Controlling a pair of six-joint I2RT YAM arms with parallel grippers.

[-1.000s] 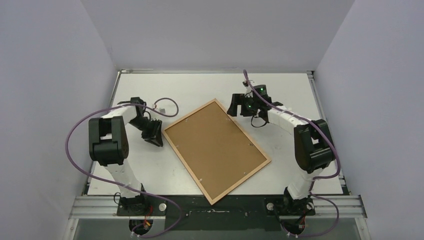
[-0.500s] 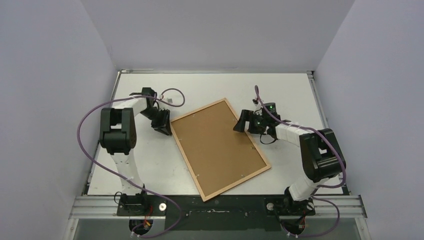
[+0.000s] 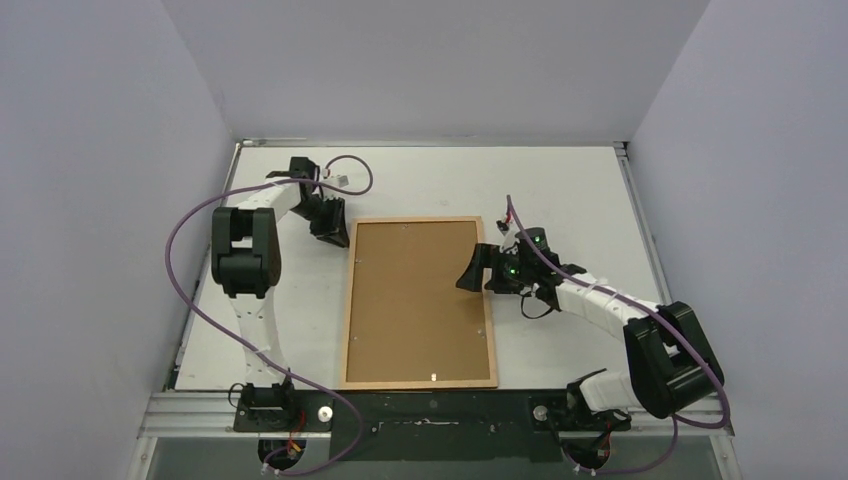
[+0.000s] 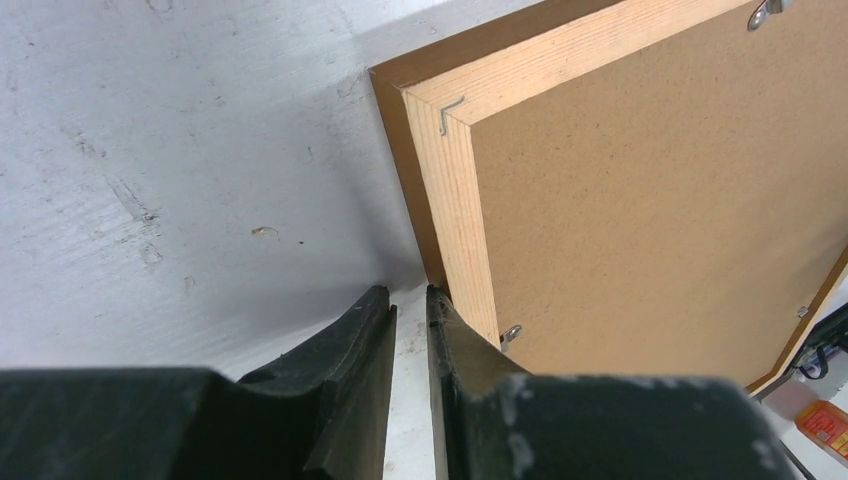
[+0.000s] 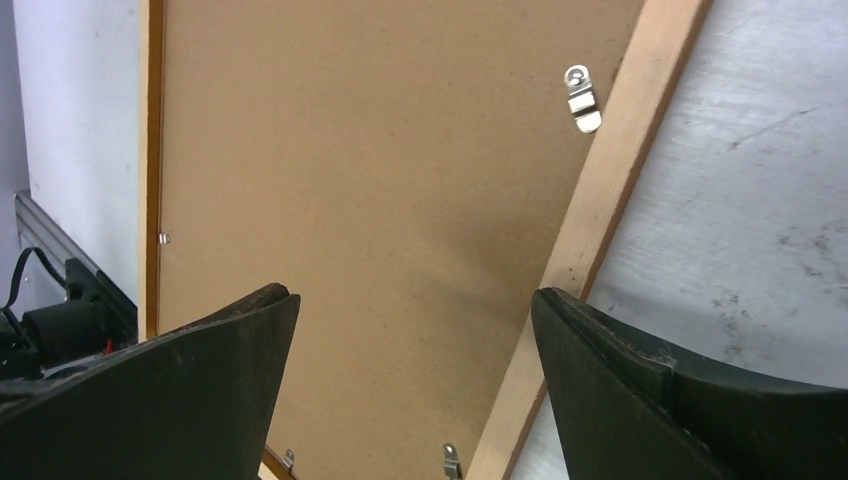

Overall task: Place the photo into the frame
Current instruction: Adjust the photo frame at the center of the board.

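Observation:
The frame (image 3: 346,300) lies back-up on the white table, its edges square to the table's, with a brown fibreboard backing (image 3: 420,300) filling it. The photo is hidden. My left gripper (image 3: 335,232) sits low on the table at the frame's far left corner. In the left wrist view its fingers (image 4: 408,292) are nearly shut with only a thin slit and nothing between them, and the right finger rests against the pale wooden rail (image 4: 460,200). My right gripper (image 3: 478,272) hovers open over the frame's right rail (image 5: 610,190) and the backing (image 5: 350,170), holding nothing.
Small metal turn-clips (image 5: 581,98) hold the backing around the rim. Purple cables (image 3: 345,185) loop off both arms. Grey walls close in the table on three sides, and a metal rail (image 3: 440,405) runs along the near edge by the frame's near end.
The frame has swung clockwise from a diagonal lie to square with the table. My left gripper moved toward the far side along its corner, and my right gripper came nearer along the right rail.

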